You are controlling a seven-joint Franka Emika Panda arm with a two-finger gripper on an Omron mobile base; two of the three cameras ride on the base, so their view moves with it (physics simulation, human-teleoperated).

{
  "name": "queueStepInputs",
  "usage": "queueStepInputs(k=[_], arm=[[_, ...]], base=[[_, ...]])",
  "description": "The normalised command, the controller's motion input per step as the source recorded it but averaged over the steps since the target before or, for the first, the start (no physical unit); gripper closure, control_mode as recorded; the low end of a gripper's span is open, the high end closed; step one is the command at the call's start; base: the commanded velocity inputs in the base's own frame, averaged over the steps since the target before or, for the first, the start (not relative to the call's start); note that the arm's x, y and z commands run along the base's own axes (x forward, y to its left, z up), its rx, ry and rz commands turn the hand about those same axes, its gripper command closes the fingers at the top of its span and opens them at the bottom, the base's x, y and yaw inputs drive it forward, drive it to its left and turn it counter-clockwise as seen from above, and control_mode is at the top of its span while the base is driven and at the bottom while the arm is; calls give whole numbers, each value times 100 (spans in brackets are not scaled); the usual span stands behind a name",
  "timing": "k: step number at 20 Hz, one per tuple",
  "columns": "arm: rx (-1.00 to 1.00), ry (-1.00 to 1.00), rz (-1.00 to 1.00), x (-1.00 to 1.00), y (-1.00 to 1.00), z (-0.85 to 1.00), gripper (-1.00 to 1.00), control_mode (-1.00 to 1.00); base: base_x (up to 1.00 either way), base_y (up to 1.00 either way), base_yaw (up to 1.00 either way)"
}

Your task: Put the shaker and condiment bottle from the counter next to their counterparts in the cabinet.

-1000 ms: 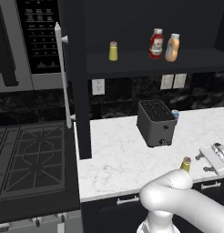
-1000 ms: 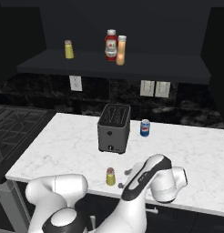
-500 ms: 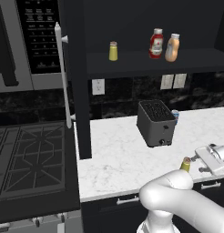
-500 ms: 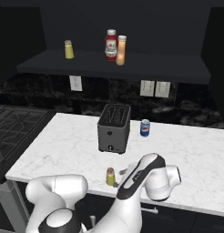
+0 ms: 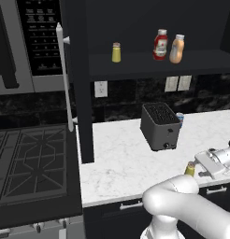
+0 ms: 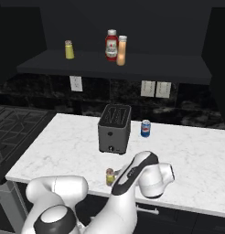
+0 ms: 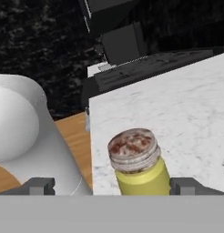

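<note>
Now lining up on shaker (image 7: 137, 164) | gripper (image 7: 113, 185) jaws spread either side, not pinching | best centred below cap before squeezing

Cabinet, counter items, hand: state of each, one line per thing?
cabinet: door open, shelf exposed.
condiment bottle: upright on the cabinet shelf, beside the ketchup bottle.
grey-capped shaker: upright on the shelf, apart from the bottles.
shaker: upright on the counter near its front edge, capped.
hand: open, fingers either side of the shaker, not closed on it.
toaster: upright, slots empty.
</note>
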Motion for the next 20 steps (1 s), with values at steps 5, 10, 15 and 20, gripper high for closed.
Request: queueStepInputs(k=[5, 10, 15, 20], arm=[[0, 5, -1, 6, 19, 0, -100, -100], [0, 3, -2, 0, 16, 0, -100, -100], [-1, -7, -15, 0, 71, -26, -100, -100], [-1, -18, -27, -15, 57, -26, 100, -100]], base=[[0, 0, 0], [0, 0, 0], [0, 0, 0], [0, 0, 0]])
